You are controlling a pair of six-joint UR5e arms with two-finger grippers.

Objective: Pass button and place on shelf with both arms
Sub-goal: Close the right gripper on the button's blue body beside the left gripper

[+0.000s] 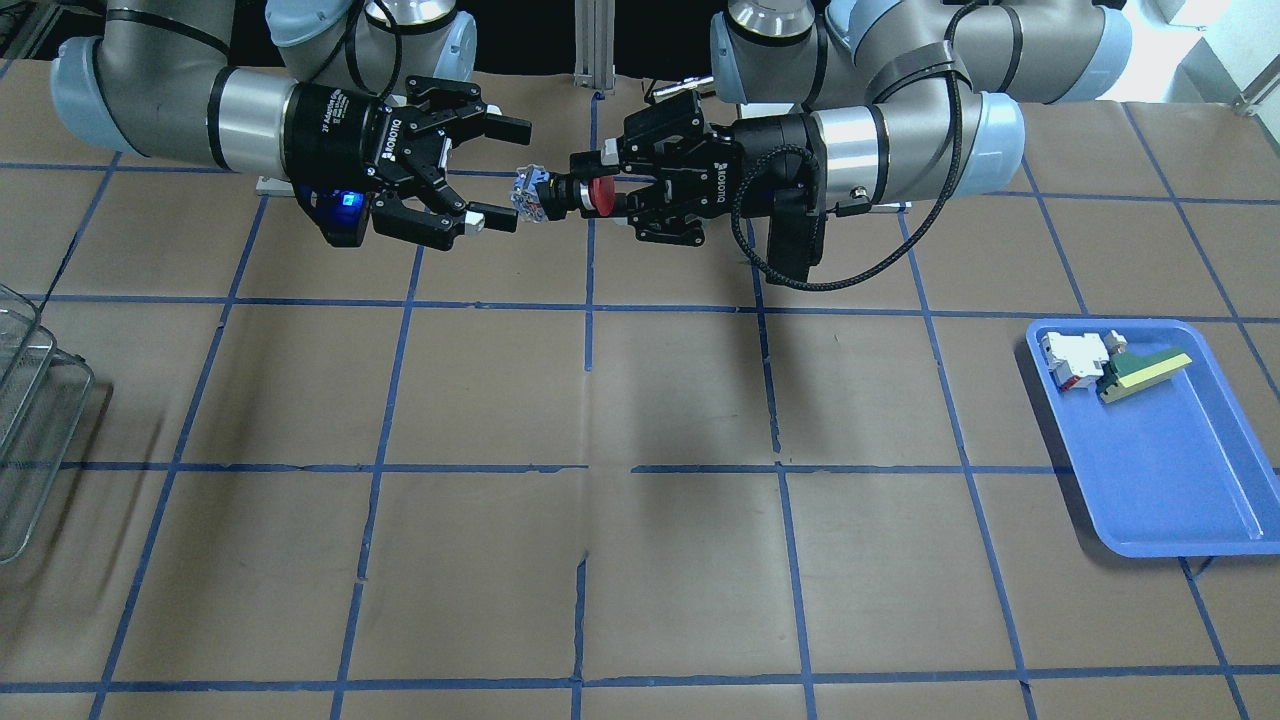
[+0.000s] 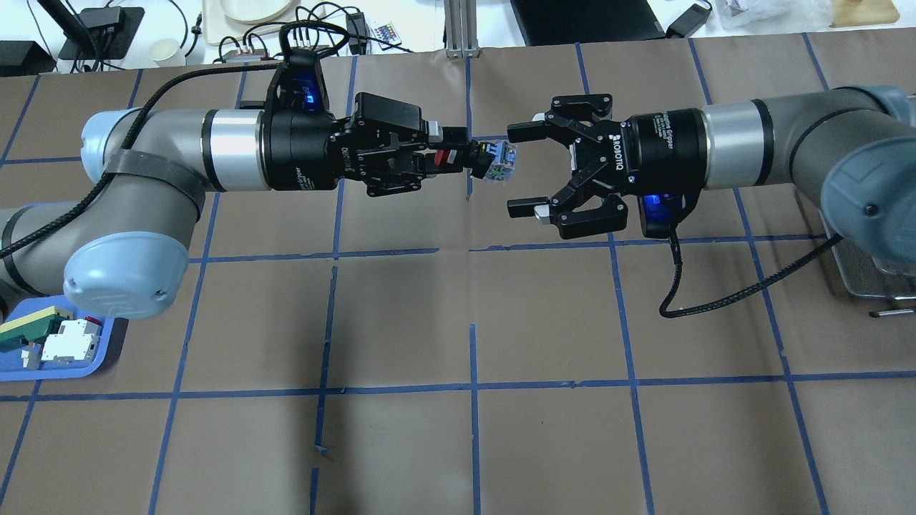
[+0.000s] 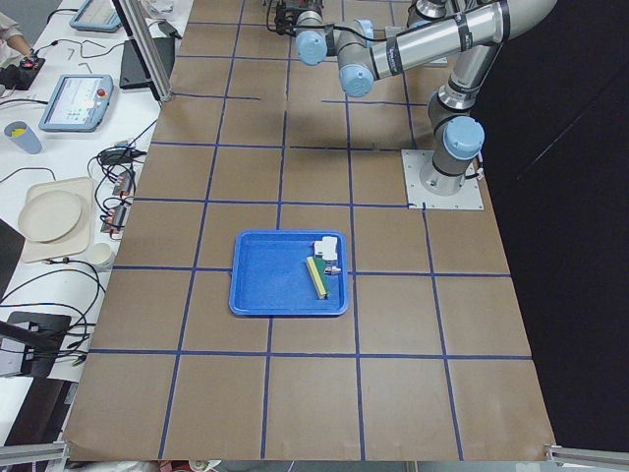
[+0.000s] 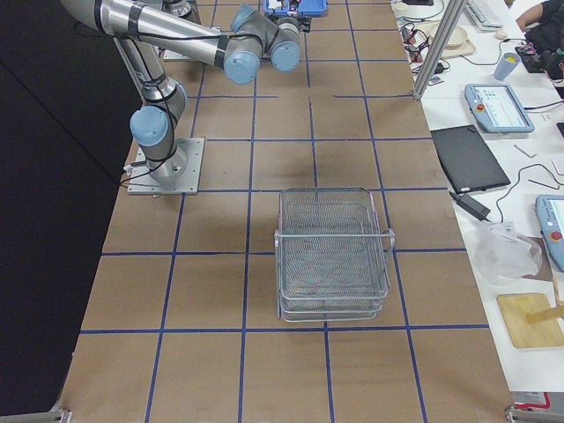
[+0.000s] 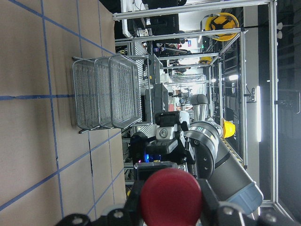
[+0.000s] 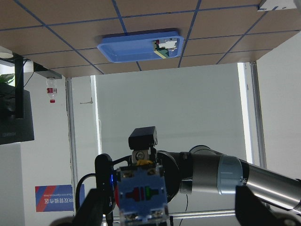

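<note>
My left gripper (image 2: 458,149) is shut on the button (image 2: 492,159), held level in the air over the table's middle. It grips the black collar by the red cap (image 1: 602,195), and the clear block base (image 1: 528,195) points at my right gripper (image 2: 519,170). The right gripper (image 1: 508,172) is open and empty, fingertips level with the base's end, not touching it. The left wrist view shows the red cap (image 5: 171,195) close up. The right wrist view shows the base (image 6: 141,193) between its spread fingers (image 6: 94,207). The wire shelf (image 4: 333,256) stands at the table's right end.
A blue tray (image 1: 1160,480) at the table's left end holds a white-and-red block (image 1: 1075,358) and a green-and-yellow piece (image 1: 1140,372). The shelf's edge shows in the front view (image 1: 30,420) and the overhead view (image 2: 873,279). Brown table with blue tape grid lies below.
</note>
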